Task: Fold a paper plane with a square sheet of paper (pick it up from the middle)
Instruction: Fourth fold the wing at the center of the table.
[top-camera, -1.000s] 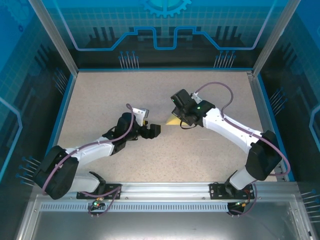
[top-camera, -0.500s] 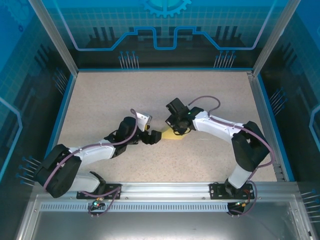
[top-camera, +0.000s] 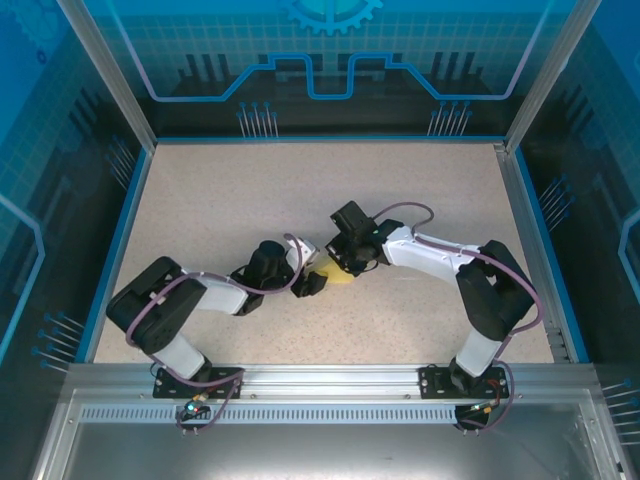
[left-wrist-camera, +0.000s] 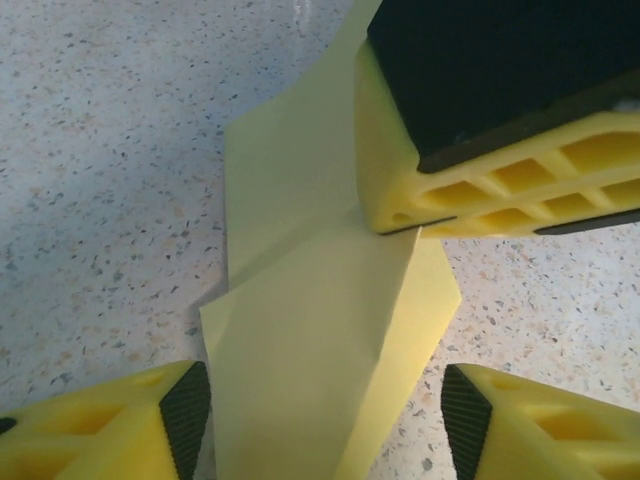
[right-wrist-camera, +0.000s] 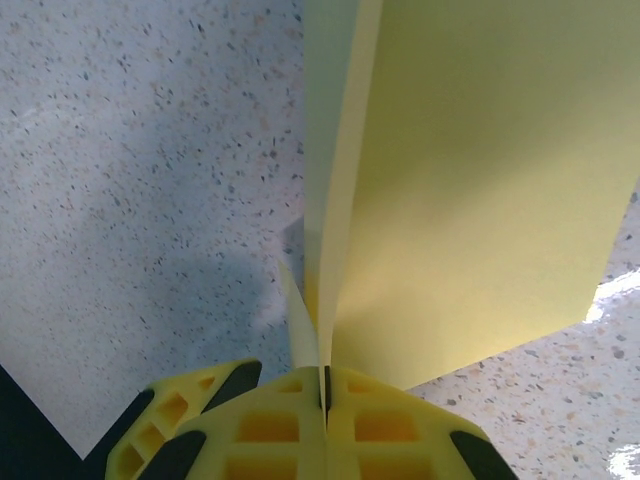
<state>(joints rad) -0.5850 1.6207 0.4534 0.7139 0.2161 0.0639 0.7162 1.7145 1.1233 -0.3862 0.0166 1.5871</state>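
The yellow sheet of paper (top-camera: 340, 277) is folded into a pointed, layered shape with a centre crease and lies low over the table middle. My right gripper (right-wrist-camera: 323, 385) is shut on the crease, and the paper (right-wrist-camera: 480, 190) spreads away from its fingers in two flaps. My left gripper (left-wrist-camera: 325, 420) is open and straddles the folded paper (left-wrist-camera: 310, 350). Its left pad sits close to the paper's edge, while the right pad (left-wrist-camera: 466, 418) stands clear of it. The right gripper's finger (left-wrist-camera: 480, 170) pinches the paper just beyond. In the top view both grippers meet, the left (top-camera: 312, 280) beside the right (top-camera: 345, 262).
The speckled table (top-camera: 230, 190) is bounded by blue-edged walls (top-camera: 135, 200) at left, right and back. A metal rail (top-camera: 330, 378) with both arm bases runs along the near edge. The two arms lie bent and close together.
My right gripper has carried the paper left and nearer. The left gripper has come down around the paper, its jaws narrowing, and the left arm has folded back at the elbow.
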